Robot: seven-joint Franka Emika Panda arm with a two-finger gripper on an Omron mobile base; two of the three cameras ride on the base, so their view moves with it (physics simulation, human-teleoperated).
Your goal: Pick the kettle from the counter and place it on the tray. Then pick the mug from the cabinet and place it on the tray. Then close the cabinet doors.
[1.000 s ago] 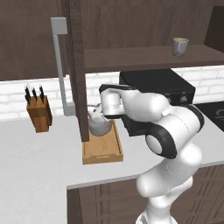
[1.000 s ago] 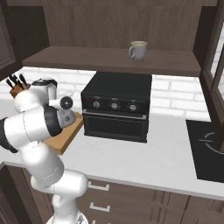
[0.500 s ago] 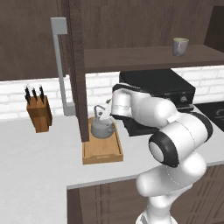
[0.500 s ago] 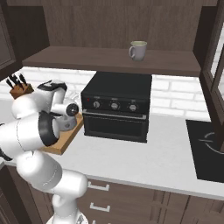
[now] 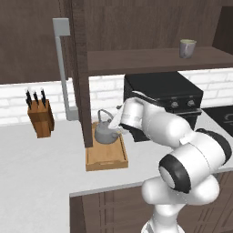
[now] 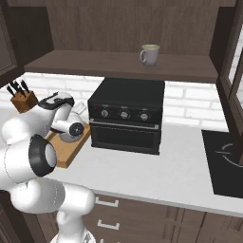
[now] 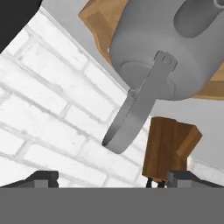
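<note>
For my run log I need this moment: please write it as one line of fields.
step: kettle placed | kettle: on tray | gripper: jaws open, off kettle handle | mug: on cabinet shelf | next: fetch mug

White brick backsplash [image 5: 27,88] runs behind my bench [image 5: 41,182], which has pale grey-white top, dark brown wood fronts and drawers below [image 6: 156,223]. Black countertop oven [image 6: 126,121] stands against wall, three knobs on front. Dark hob [image 6: 225,161] set into bench at my far right. Wooden knife block [image 5: 40,117], black handles up, stands on bench near wall at my left. Dark wood panelling [image 6: 118,21] above. Light even, flat.
</note>
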